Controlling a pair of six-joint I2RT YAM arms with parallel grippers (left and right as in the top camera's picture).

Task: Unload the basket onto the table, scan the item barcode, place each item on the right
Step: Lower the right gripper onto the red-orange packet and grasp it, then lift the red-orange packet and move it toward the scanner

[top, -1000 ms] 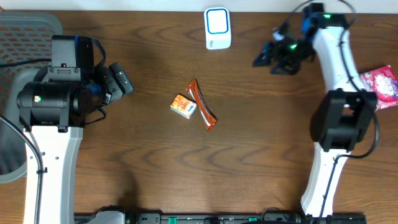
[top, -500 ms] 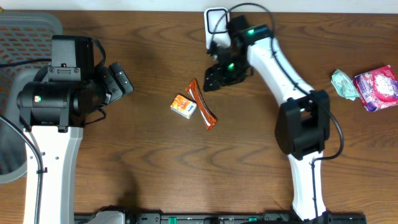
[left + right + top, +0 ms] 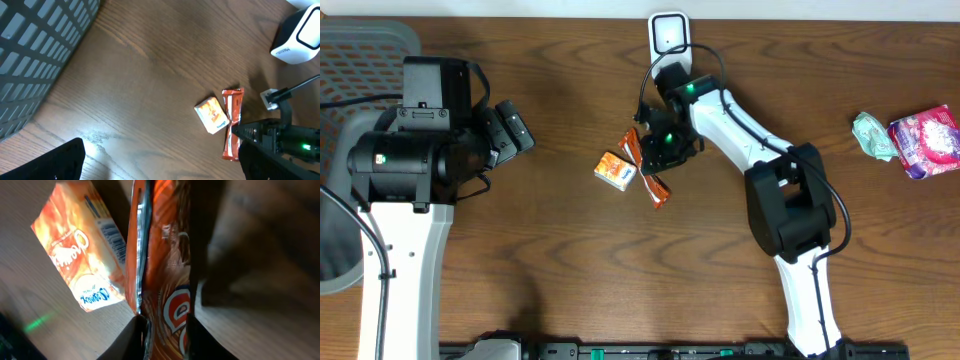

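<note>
The right gripper (image 3: 658, 150) is lowered over the orange snack bar (image 3: 658, 190), which lies on the worktop (image 3: 570, 270) near the middle, well short of the scanner (image 3: 669, 42). In the right wrist view its fingers (image 3: 127, 341) are seen pressed against both long sides of the wrapper, so the bar is judged to be clamped. Whether it is lifted off the wood cannot be told. The grip is taken across the narrow width, probably so that the flat faces stay uncovered and the barcode can be turned towards the scanner. Which face carries the code is not shown.

A small orange box (image 3: 616, 170) is left lying just beside the bar on its left, touching or nearly touching it, and care is called for so that it is not dragged along. The scanner is laid down at the far edge, its blue-framed window facing up, where either arm can present an item.

The left gripper (image 3: 510, 130) is held back beside the grey mesh basket (image 3: 365, 50), fingers wide apart and holding nothing, presumably kept clear of the working arm. No item is seen in the visible part of the basket. A pink packet (image 3: 924, 140) and a crumpled green wrapper (image 3: 870, 135) are kept loose at the right edge.
</note>
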